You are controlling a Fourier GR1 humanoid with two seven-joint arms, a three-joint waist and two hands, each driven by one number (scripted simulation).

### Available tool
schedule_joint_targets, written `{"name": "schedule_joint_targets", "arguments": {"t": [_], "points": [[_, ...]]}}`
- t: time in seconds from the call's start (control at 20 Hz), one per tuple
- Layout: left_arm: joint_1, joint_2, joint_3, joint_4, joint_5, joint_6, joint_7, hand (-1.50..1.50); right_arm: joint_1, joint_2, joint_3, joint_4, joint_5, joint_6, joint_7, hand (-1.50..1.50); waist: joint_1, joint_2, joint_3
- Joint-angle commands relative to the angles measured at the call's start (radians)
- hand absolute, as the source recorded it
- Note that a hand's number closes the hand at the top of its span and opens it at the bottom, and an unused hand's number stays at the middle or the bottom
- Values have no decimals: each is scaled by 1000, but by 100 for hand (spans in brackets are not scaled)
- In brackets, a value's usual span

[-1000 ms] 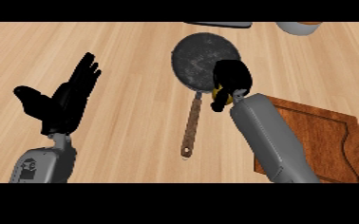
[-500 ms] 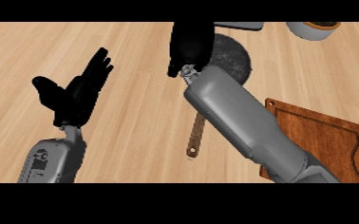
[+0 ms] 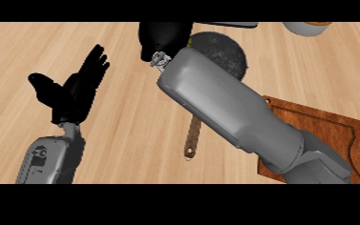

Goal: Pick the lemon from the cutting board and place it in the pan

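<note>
1. The right hand is reaching over the far left rim of the pan; I cannot tell its grasp or see the lemon.
2. The left hand is resting open at left, holding nothing, away from the cutting board.

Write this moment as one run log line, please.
right hand: at pan's far-left rim, lemon hidden | left hand: open, resting | cutting board: no lemon visible

Two smooth grey forearms, each ending in a black robot hand: left, right. A small metal wrist joint shows at each.
</note>
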Motion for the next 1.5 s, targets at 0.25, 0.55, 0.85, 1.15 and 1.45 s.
{"name": "schedule_joint_targets", "arguments": {"t": [0.25,0.55,0.85,1.15,1.45], "points": [[60,16,31,1,-7,12,-27,0,-45,10,21,109,-20,-196,181,150,-61,-4,2],[84,32,51,-90,11,20,20,0,40,-40,-86,183,42,-326,7,150,-109,-10,5],[135,21,41,-112,8,14,9,0,147,-1,-129,292,77,-497,-153,150,-116,-9,5],[40,26,63,-49,7,34,43,0,148,-4,-247,480,-4,-621,-383,150,-107,0,5],[63,29,51,-108,19,16,57,0,190,11,-296,621,-70,-666,-405,150,-84,5,6]]}}
